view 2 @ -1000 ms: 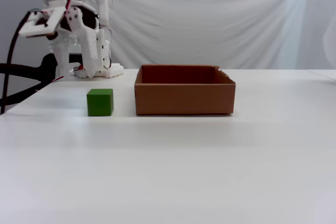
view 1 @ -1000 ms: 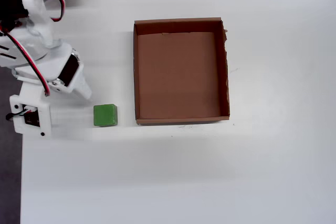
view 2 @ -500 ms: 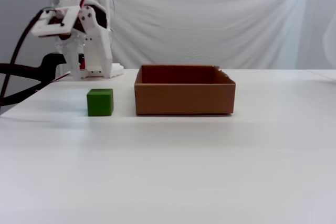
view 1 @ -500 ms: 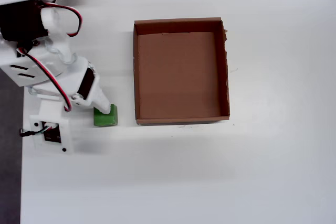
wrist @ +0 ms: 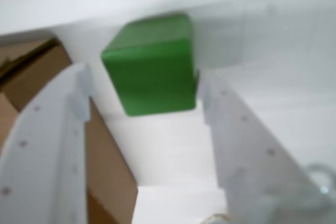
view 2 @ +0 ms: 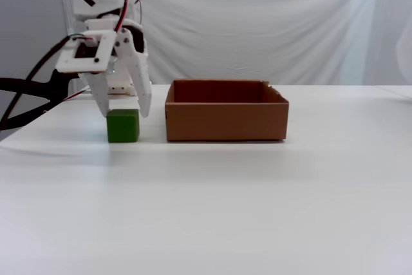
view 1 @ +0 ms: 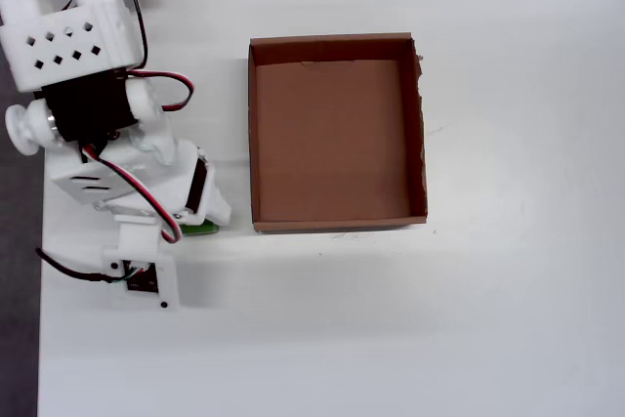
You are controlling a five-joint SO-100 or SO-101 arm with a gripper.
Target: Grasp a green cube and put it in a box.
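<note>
— What did the surface and the room look like?

— A plain white table (view 2: 257, 198) with a matte top. In the fixed view a white cloth backdrop (view 2: 270, 30) hung in soft folds behind it, and a black cable (view 2: 26, 104) looped off the table's left edge. In the overhead view a dark strip of floor (view 1: 18, 241) ran along the left.

— Where was the green cube (view 2: 122, 125)?

— On the table just left of the box (view 2: 225, 117), near its front corner, apart from the wall. From above only a sliver of it (view 1: 202, 229) showed under the arm.

— And the gripper (view 2: 123, 109)?

— Spread open above the cube, fingers straddling it, holding nothing. In the wrist view the cube (wrist: 149, 66) sat beyond the two white fingers (wrist: 247, 135), the box wall (wrist: 107, 150) at left.
</note>
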